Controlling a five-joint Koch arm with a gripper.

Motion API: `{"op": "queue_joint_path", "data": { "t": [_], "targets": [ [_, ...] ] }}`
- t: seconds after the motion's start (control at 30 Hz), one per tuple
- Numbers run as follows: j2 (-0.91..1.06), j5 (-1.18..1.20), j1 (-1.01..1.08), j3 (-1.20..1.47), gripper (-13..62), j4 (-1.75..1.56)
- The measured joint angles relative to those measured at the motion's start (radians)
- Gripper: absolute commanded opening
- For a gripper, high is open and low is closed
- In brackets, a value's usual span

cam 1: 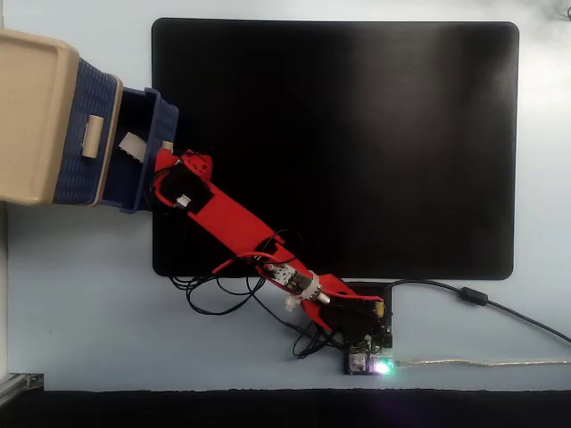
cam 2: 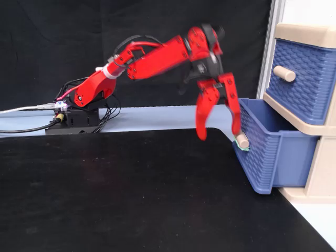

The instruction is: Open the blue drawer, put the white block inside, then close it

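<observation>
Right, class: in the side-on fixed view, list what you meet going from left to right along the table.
Arm's base with its cables → open red end effector → pulled-out blue drawer → beige cabinet.

Red plastic arm with black cables, white band, long pointed red gripper, black base glowing green.
</observation>
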Motion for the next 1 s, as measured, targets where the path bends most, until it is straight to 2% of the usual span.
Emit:
{"op": "queue_joint_path", "data": {
  "t": [0.27,0.53,0.67,0.83,1.0],
  "targets": [
    [-0.097,0.012,-0.095,-0.005,34.4,-0.348],
    [-0.109,0.025,-0.103,-0.005,34.6,-0.403],
    [0.02,0.028,-0.075,-0.003,34.4,-0.201],
    [0.356,-0.029,0.155,0.006,34.0,0.218],
    [0.558,-0.35,0.331,0.37,33.9,0.238]
  ]
}}
